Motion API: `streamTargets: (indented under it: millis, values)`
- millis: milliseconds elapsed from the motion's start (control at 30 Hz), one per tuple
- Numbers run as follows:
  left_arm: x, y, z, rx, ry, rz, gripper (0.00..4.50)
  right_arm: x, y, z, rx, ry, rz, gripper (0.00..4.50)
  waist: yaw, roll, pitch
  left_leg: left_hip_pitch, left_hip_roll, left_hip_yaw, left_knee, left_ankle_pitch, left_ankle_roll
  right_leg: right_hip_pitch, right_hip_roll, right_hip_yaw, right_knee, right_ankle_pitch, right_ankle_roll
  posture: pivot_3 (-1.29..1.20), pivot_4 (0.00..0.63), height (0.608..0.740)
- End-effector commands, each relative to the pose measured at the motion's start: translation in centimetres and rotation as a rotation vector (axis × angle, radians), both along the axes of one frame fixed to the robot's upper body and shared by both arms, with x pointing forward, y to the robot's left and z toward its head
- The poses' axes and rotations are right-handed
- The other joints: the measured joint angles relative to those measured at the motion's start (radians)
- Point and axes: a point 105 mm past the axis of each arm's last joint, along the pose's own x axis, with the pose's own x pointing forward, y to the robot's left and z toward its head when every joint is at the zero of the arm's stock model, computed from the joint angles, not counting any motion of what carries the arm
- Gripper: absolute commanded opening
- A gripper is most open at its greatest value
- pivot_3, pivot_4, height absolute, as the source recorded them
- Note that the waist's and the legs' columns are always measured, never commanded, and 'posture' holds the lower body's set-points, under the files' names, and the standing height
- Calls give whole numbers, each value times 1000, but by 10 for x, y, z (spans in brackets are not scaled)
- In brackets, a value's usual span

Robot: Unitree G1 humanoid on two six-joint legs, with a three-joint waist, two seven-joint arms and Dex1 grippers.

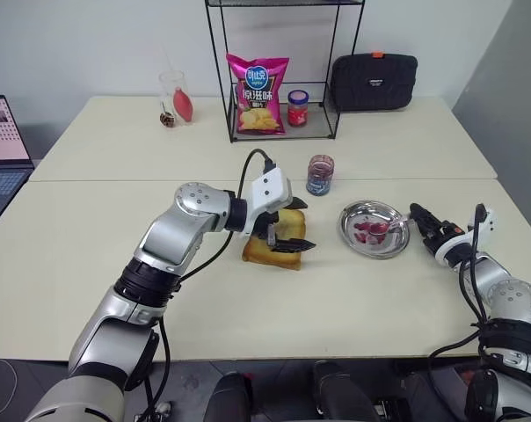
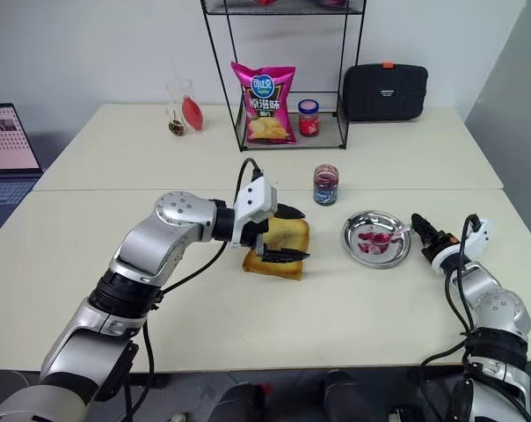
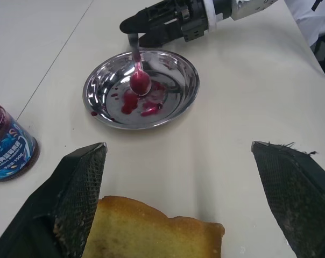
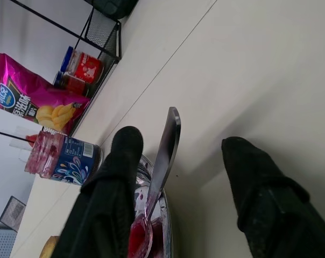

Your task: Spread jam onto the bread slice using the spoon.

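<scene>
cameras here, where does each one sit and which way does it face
Left eye view: on the head, looking forward and down at the table; both arms show, left tool above the bread slice.
Right eye view: same head, same scene.
Left wrist view: on the left wrist, looking past its two fingers and the bread to the dish.
Right wrist view: on the right wrist, looking along its fingers at the spoon.
Shared: both wrist views show the spoon, the dish and the jam jar.

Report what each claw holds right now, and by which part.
Left claw hovers above the bread, fingers wide, gripping nothing. Right claw is at the spoon handle's end; a firm grip cannot be told.
</scene>
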Motion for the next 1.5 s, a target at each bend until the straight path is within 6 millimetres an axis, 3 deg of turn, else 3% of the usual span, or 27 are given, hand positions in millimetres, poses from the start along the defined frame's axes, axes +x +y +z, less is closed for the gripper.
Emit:
streamTargets:
  millis: [33,267,433,533,667,900,1000,1167,1333,1500]
  values:
    - [-3,-4,19,-41,-50,-16,4500,6,2,16,-2,-57,18,1622,0,0,0,-1,0,0,0,0,0,0,0,0,-1,0,0,0,150,740]
    - [-2,-1,17,-36,-51,-3,4500,12,3,18,3,-66,26,20,-1,0,0,-1,0,0,1,0,0,0,0,0,0,0,0,0,150,740]
    - [0,5,11,-26,-40,21,4500,8,6,29,10,-107,68,5,2,0,0,-1,0,0,1,0,0,0,0,0,0,0,0,0,150,740]
    - [4,17,8,-58,7,84,4500,0,16,49,-80,-148,119,5,1,0,0,-1,0,0,0,0,0,0,0,0,-1,0,0,0,150,740]
    - [-2,46,6,-116,63,168,4500,-15,45,101,-177,-281,198,5,-5,2,1,-4,0,0,-1,0,0,-5,0,0,1,0,0,0,150,740]
    - [-21,82,-5,-205,139,318,4500,-23,96,151,-246,-405,274,5,1,2,1,-6,2,-1,0,0,0,-7,1,-1,1,0,0,0,150,740]
    - [-22,88,-5,-271,138,401,4500,-15,117,165,-274,-436,280,5,1,2,2,-6,2,0,0,0,0,-7,0,0,1,0,0,0,150,740]
    - [-22,83,-7,-304,102,457,4500,12,130,182,-313,-465,221,5,6,1,2,-6,2,0,0,0,0,-7,0,-1,1,0,0,0,150,740]
    - [-12,64,1,-354,63,458,4500,43,125,196,-357,-486,133,5,10,1,2,-7,0,0,0,0,0,-7,-1,-1,0,0,0,0,150,740]
    - [-1,40,18,-413,21,441,4500,71,121,189,-446,-487,79,5,11,1,2,-8,0,0,0,0,0,-8,-1,-1,-1,0,0,0,150,740]
